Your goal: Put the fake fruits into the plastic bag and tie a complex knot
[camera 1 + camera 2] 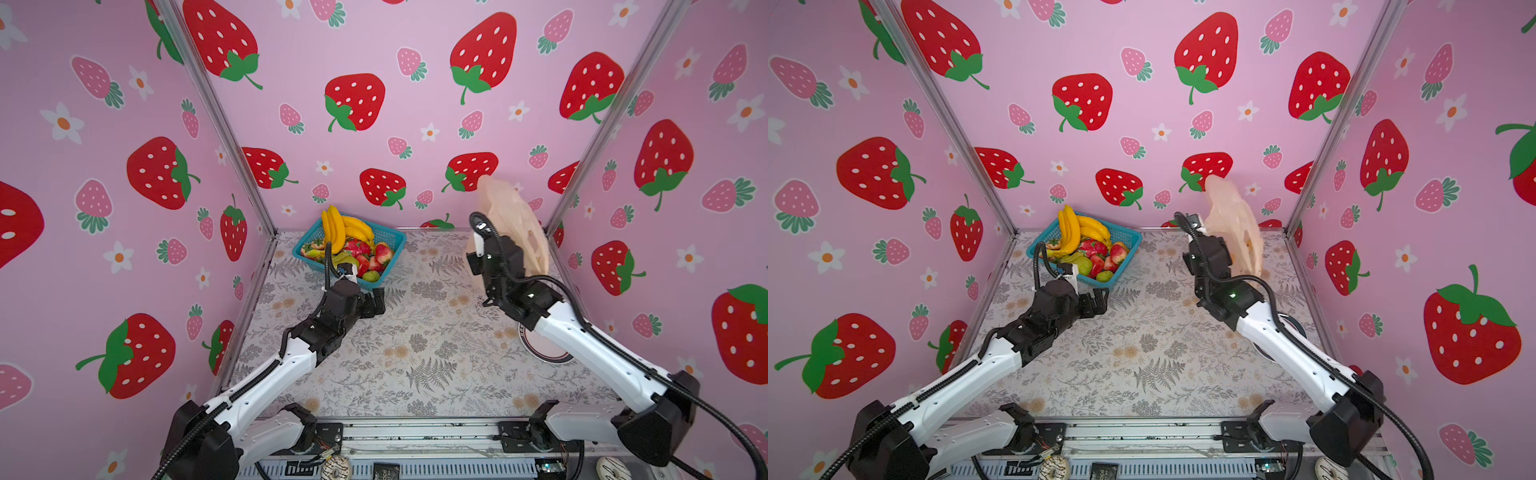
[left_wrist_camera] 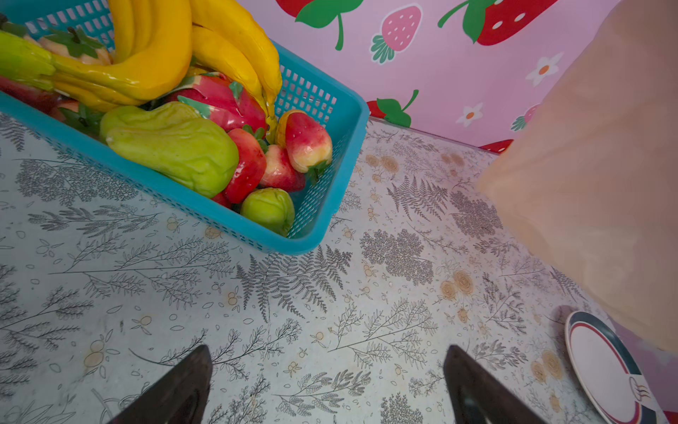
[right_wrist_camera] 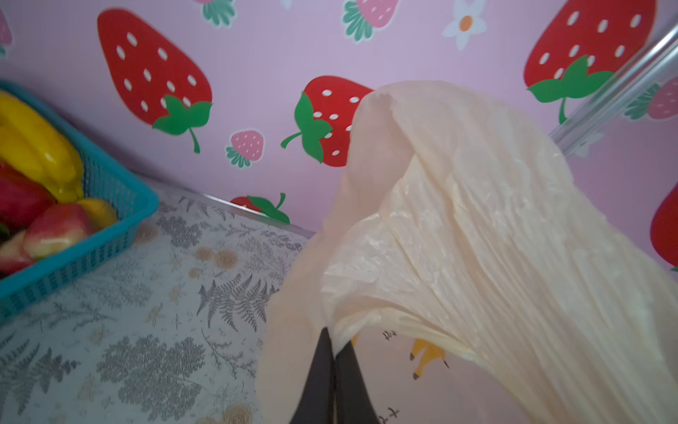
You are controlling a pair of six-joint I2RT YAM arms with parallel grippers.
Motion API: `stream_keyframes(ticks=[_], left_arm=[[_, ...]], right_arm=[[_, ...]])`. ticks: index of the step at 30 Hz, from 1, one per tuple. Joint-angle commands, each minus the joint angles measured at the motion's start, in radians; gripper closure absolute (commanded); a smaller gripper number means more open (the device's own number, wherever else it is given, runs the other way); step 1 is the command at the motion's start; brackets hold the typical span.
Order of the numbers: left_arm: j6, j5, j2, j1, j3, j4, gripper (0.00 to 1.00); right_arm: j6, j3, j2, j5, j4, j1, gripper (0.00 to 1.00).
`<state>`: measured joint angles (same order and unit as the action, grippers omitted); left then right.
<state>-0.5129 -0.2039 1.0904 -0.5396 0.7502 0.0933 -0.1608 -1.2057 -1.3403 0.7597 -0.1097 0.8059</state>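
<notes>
Peach plastic bag (image 3: 477, 238) hangs in the air over the table's (image 2: 293, 312) far right corner, a fold pinched between the closed right fingers (image 3: 320, 367), while the left fingers (image 2: 176, 389) stand spread just beside the teal basket (image 2: 183, 201) holding the fake fruits (image 2: 176, 147).

Holds the plastic bag (image 1: 513, 224) up off the floral table (image 1: 415, 332) near the back right corner on the right arm (image 1: 582, 345), poises the left gripper (image 1: 375, 302), jaws apart, just in front of the teal basket (image 1: 394, 243) heaped with fake fruits (image 1: 337, 229).
</notes>
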Motion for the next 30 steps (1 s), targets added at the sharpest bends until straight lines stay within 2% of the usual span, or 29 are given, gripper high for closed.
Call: stream_keyframes(ticks=[1, 4, 7, 9, 11, 13, 16, 19, 22, 27, 29, 30], left_arm=[[0.0, -0.091, -0.04, 0.011, -0.032, 0.056, 0.01], [-0.028, -0.107, -0.086, 0.052, -0.076, 0.069, 0.01], [-0.056, -0.067, -0.143, 0.114, -0.117, 0.075, 0.01], [-0.057, -0.056, -0.178, 0.135, -0.133, 0.077, 0.01], [-0.048, -0.054, -0.205, 0.138, -0.135, 0.086, 0.01], [-0.045, -0.045, -0.218, 0.138, -0.131, 0.093, 0.01], [-0.054, -0.018, -0.228, 0.139, -0.124, 0.098, 0.01], [-0.072, 0.02, -0.24, 0.138, -0.13, 0.095, 0.01], [-0.088, 0.056, -0.25, 0.139, -0.145, 0.074, 0.01], [-0.09, 0.083, -0.239, 0.139, -0.147, 0.058, 0.01], [-0.089, 0.09, -0.228, 0.138, -0.144, 0.052, 0.01], [-0.088, 0.092, -0.223, 0.138, -0.144, 0.048, 0.01]], right_arm=[[-0.074, 0.054, -0.106, 0.139, -0.023, 0.106, 1.0], [0.02, 0.09, -0.184, -0.001, -0.041, 0.17, 1.0], [0.121, 0.126, -0.221, -0.234, -0.024, 0.196, 1.0], [0.158, 0.134, -0.222, -0.377, -0.012, 0.2, 0.86], [0.184, 0.141, -0.195, -0.494, 0.008, 0.202, 0.66], [0.178, 0.145, -0.16, -0.628, 0.024, 0.202, 0.53], [0.161, 0.147, -0.095, -0.819, 0.02, 0.201, 0.49], [0.138, 0.174, -0.018, -0.917, 0.004, 0.201, 0.45], [0.107, 0.219, 0.063, -0.86, -0.02, 0.2, 0.39], [0.088, 0.268, 0.072, -0.358, -0.074, 0.2, 0.26], [0.072, 0.28, 0.032, -0.247, -0.056, 0.2, 0.19], [0.061, 0.286, 0.012, -0.233, -0.038, 0.201, 0.15]])
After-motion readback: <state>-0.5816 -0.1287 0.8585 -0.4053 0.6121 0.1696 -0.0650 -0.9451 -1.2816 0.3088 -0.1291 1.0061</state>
